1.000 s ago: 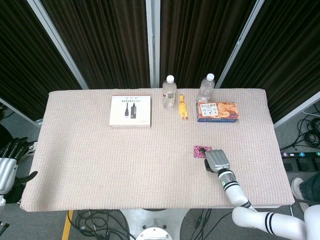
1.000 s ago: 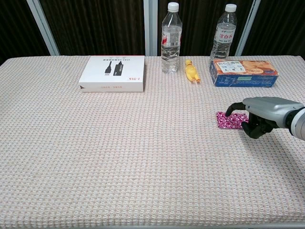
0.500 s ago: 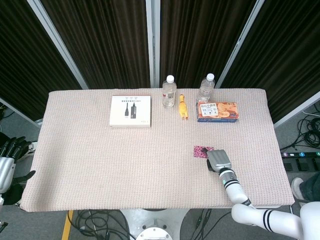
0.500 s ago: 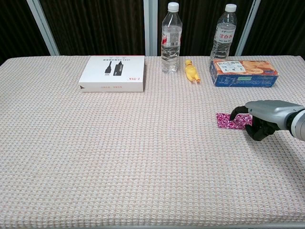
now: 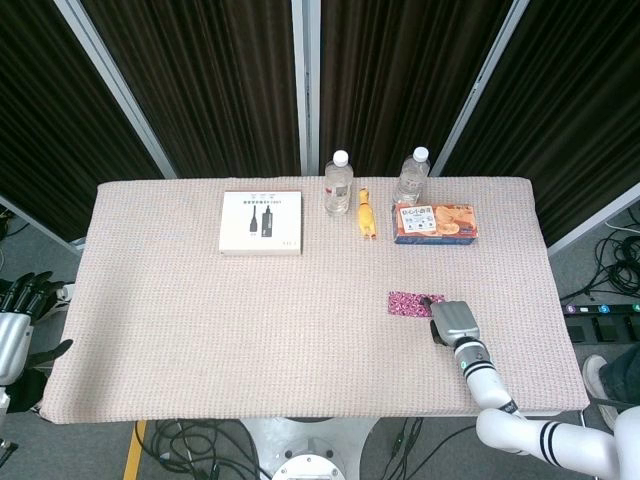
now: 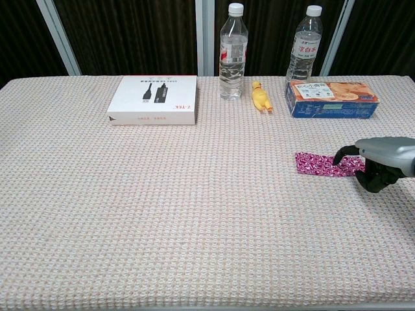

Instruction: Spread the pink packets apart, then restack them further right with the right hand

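The pink patterned packets (image 6: 324, 164) lie flat on the woven tablecloth right of centre, drawn out into a longer strip (image 5: 410, 303). My right hand (image 6: 382, 160) sits at their right end, a dark fingertip (image 6: 338, 155) touching the strip's right part while the other fingers curl under the palm. From the head view the same hand (image 5: 453, 322) shows just right of the packets. My left hand (image 5: 18, 320) hangs off the table's left edge, fingers apart and holding nothing.
Along the far edge stand a white box (image 6: 154, 99), two water bottles (image 6: 232, 52) (image 6: 304, 47), a small yellow toy (image 6: 261, 97) and an orange-and-blue snack box (image 6: 331, 99). The table's right edge (image 5: 560, 300) lies close to my right hand.
My right hand has slid rightward, dragging the upper packet with it, so the pink patch has lengthened to the right. The left hand has barely moved.
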Available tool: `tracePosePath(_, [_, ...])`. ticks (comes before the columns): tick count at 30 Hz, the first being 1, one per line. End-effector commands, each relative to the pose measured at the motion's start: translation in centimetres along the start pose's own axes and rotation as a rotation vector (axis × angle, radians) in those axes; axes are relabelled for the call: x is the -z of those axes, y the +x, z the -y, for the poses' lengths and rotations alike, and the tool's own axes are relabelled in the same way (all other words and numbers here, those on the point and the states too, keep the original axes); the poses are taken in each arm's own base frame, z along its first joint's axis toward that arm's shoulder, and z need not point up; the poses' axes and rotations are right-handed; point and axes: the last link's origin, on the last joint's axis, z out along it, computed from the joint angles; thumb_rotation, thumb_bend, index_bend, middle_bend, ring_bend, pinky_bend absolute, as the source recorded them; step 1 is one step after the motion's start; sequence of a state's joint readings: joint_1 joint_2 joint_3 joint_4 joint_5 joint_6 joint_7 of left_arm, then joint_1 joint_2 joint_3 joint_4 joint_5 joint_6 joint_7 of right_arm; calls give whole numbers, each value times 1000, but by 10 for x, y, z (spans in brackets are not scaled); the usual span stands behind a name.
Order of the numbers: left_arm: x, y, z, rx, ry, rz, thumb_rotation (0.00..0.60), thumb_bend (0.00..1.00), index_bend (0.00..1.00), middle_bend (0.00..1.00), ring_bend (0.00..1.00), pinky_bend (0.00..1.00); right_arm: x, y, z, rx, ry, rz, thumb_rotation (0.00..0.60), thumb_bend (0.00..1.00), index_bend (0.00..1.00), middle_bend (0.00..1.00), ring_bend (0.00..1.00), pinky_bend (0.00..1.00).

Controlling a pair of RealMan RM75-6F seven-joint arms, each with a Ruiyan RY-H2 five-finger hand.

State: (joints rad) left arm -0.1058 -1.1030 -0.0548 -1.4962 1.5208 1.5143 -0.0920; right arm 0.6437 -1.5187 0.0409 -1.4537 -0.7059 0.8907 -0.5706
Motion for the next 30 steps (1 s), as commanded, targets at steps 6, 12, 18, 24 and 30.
tracePosePath(6, [-1,2,-1,0,1,-4,600,0,245,226,121,239,5,1,-15,9,-29,8,600,655,233,1000,1000,1000])
tracePosePath(12, [-2,2,-2,2,1,-3,600,0,245,226,122,239,8,6,-20,5,-34,-4,600,660,240,1000,1000,1000])
tracePosePath(18, [-2,3,-2,2,0,-5,600,0,245,226,121,239,12,12,-17,-10,-17,-27,600,659,241,1000,1000,1000])
tracePosePath(24, [-3,3,-2,1,0,-8,600,0,246,226,122,239,8,13,-1,-16,20,-23,600,661,241,1000,1000,1000])
tracePosePath(30, [-3,4,-1,-2,3,-8,600,0,245,226,121,239,2,10,16,-8,52,-12,600,659,241,1000,1000,1000])
